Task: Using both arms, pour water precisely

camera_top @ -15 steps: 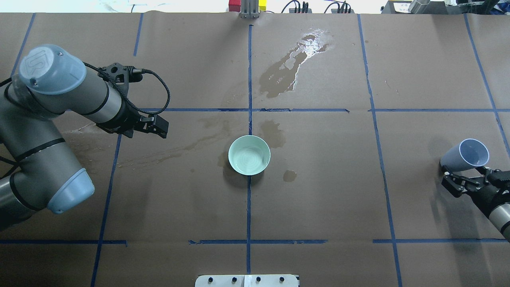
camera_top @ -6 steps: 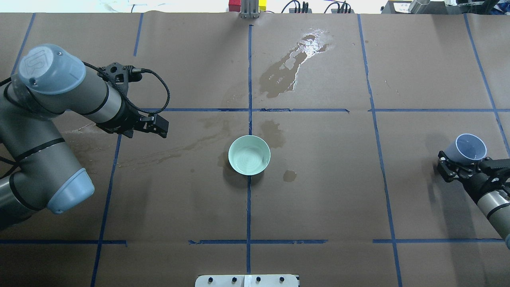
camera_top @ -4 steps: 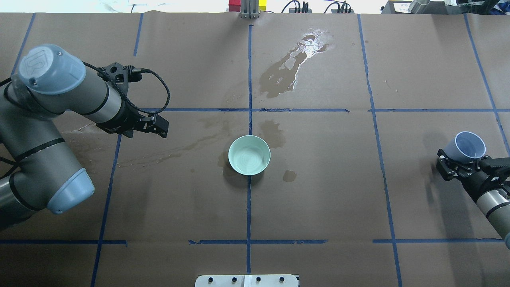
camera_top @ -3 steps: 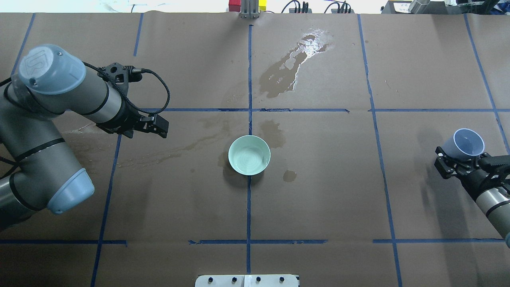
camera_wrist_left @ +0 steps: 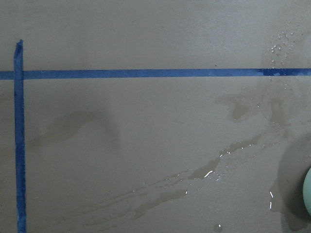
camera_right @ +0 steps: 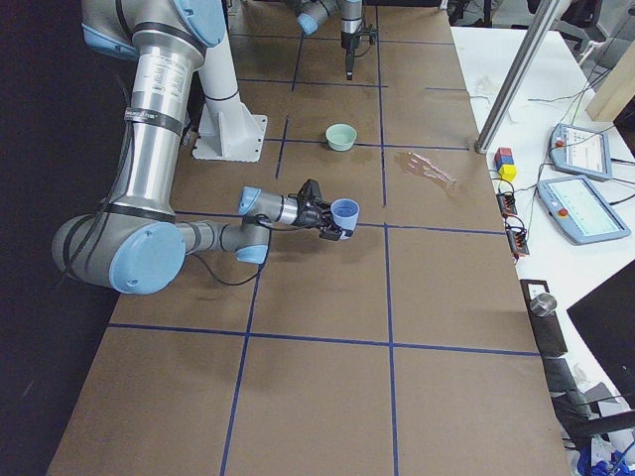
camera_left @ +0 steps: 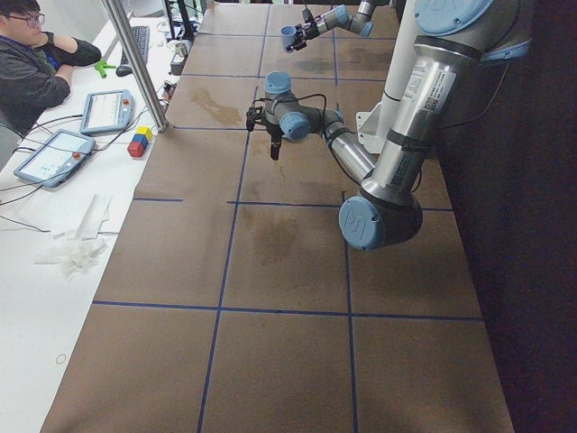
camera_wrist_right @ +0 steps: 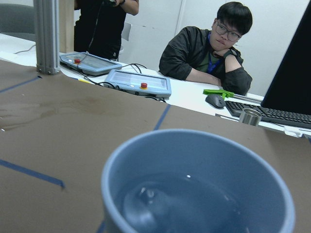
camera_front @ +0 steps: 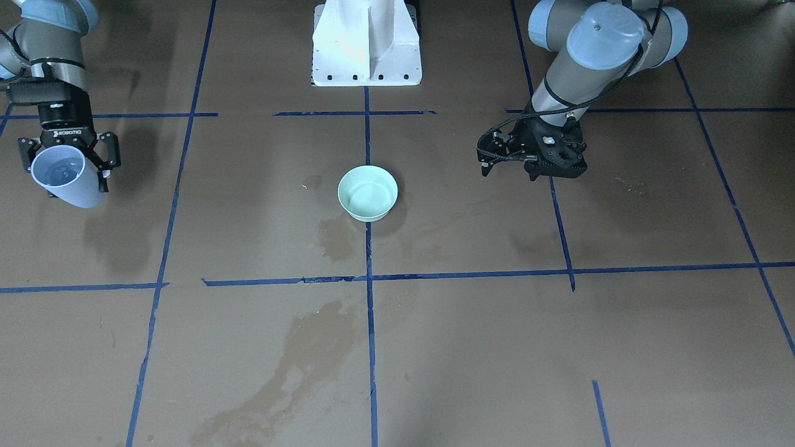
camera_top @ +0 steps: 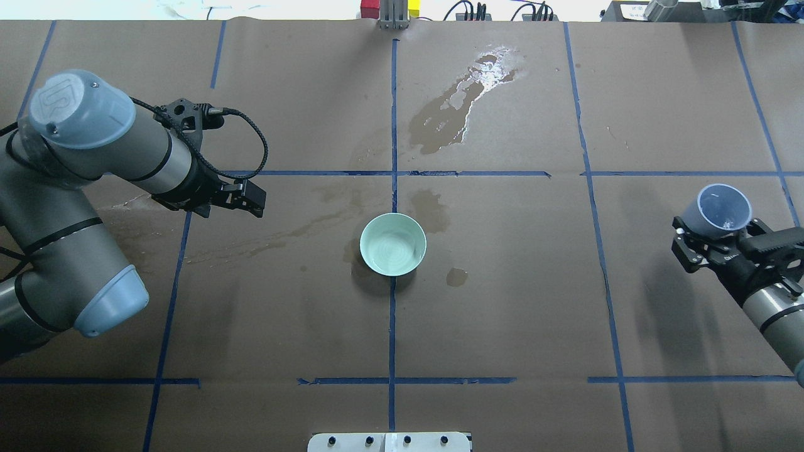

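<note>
My right gripper is shut on a blue-grey cup and holds it near upright above the table's right side; it also shows in the front view. The right wrist view shows clear water low in the cup. A pale green bowl stands at the table's centre, far left of the cup. My left gripper is open and empty, hovering left of the bowl. The bowl's edge shows in the left wrist view.
Brown paper with blue tape lines covers the table. A large wet spill lies beyond the bowl, with smaller damp patches around it. The white pedestal stands at the robot's side. An operator sits past the far edge.
My right gripper has carried the cup up and a little left towards the centre, and the cup's tilt has changed only a little. The left arm and the bowl have not moved.
</note>
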`<state>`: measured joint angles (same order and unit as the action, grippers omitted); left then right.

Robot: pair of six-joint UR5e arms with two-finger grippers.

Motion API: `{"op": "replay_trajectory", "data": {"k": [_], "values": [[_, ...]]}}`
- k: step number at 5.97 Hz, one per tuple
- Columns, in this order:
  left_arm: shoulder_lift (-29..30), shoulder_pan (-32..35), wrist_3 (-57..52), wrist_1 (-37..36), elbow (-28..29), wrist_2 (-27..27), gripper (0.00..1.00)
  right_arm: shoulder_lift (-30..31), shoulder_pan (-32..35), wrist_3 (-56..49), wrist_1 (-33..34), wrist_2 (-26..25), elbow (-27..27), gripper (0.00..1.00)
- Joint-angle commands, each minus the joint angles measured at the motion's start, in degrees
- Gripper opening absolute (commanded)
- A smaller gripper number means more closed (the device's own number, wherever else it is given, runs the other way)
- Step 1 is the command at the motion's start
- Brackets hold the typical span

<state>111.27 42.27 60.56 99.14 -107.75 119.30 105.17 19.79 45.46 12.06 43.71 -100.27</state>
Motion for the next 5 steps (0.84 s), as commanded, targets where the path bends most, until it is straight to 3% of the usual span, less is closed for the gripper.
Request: {"op": "replay_trajectory", "data": {"k": [1,5], "values": [[0.09,0.00,0.00,0.00,0.00,0.06,1.00,-7.38,-0.27,-1.87,5.47,0.15,-1.24,0.03],[0.09,-0.09,0.70,0.00,0.00,0.06,1.00,-27.33,-2.03,-1.60,34.19,-0.55,-0.72,0.00]]}}
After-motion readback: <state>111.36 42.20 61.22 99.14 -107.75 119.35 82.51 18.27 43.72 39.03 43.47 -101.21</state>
